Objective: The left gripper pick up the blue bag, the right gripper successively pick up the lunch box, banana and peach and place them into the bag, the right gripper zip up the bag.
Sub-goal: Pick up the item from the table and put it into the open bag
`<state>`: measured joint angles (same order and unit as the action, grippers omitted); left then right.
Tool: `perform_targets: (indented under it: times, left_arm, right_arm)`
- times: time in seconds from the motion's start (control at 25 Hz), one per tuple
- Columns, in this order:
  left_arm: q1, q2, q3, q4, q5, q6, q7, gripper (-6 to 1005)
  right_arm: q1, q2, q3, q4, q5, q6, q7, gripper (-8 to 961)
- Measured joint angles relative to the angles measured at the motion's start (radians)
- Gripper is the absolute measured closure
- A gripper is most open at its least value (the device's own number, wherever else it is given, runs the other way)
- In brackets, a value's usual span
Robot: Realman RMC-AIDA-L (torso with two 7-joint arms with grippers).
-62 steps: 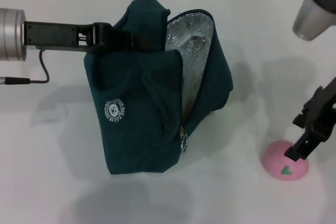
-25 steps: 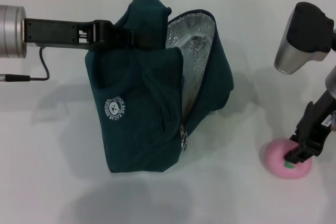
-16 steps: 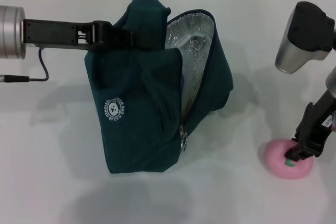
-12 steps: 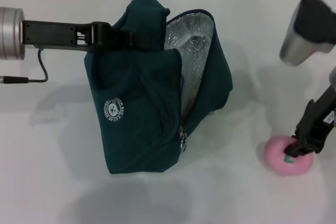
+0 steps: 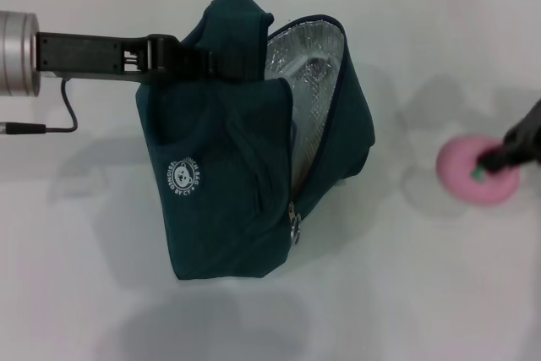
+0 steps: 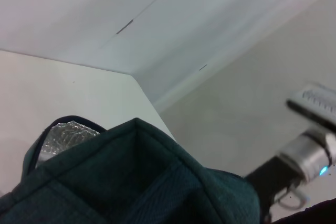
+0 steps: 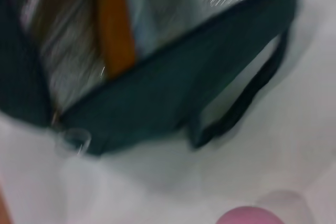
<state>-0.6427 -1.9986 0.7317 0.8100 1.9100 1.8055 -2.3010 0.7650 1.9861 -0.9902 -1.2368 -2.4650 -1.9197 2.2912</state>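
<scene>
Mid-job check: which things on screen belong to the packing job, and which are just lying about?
Job:
- blue bag, open, held up by the left gripper
- peach, lifted in the right gripper
- banana, already inside the bag

Not part of the job:
- black cable on the left robot arm

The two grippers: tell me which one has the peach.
The right gripper, at the table's right edge, grips the pink peach lifted off the table. The left gripper holds the blue bag instead.

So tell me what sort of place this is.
Probably a lab test bench: a bare white table, plain walls behind, and only a bag and toy peach staged between robot arms.
</scene>
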Motion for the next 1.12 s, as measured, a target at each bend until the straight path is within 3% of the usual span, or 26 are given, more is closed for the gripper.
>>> perform_targets:
  times: [0.2,0.48,0.6,0.8,1.12]
  left_arm:
    - [0.000,0.000,0.000,0.000,-0.003,0.009,0.000,927]
    - [0.000,-0.002,0.000,0.000,-0.005,0.013,0.002,926]
    - [0.000,-0.003,0.000,0.000,-0.005,0.014,0.002,926]
    - [0.000,-0.005,0.000,0.000,-0.005,0.014,0.002,925]
    - [0.000,0.001,-0.001,-0.027,-0.010,0.014,0.015,925]
  right_arm:
    - [-0.008,-0.033,0.163,-0.019,0.132,-0.005,-0.012,900]
    - [-0.029,-0.048,0.217,-0.015,0.432,-0.006,-0.038,913]
    - [-0.027,-0.034,0.202,0.002,0.499,-0.004,-0.066,911]
    - [-0.008,0.017,0.136,0.056,0.506,0.033,-0.132,908]
    - [-0.013,0.029,-0.108,0.108,0.520,0.242,-0.203,902]
